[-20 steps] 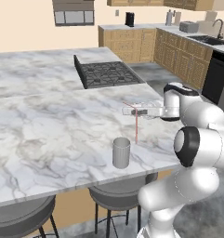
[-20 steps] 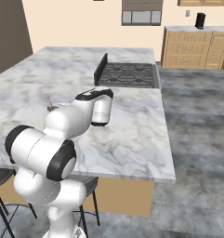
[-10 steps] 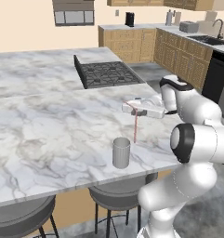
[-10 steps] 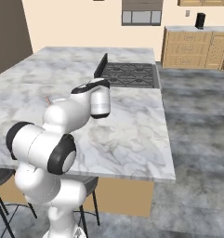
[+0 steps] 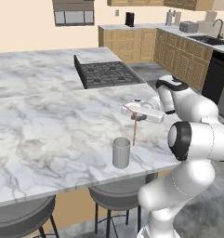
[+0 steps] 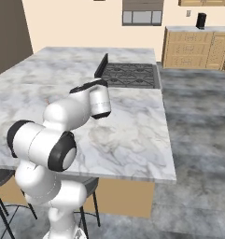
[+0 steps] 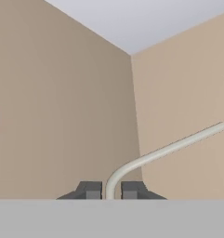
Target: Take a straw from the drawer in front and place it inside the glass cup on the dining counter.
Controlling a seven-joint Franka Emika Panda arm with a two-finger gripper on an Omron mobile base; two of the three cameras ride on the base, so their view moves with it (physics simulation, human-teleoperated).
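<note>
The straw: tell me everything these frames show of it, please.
The straw is very thin and reddish-pink in the left base view, pale with a curved bend near the fingertips in the hand view. The shut gripper pinches it at the bent top; its long part hangs down over the dining counter, its lower end above and right of the glass cup, outside it.

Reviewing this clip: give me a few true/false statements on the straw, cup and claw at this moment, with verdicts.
1. The claw is shut on the straw. True.
2. The straw already stands inside the glass cup. False: it hangs in the air above the dining counter, to the side of the cup.
3. The glass cup stands upright near the counter's front edge. True.
4. The glass cup lies tipped on the cooktop. False: it stands on the marble, well short of the cooktop.
5. The straw has a bent top. True, seen in the hand view.
</note>
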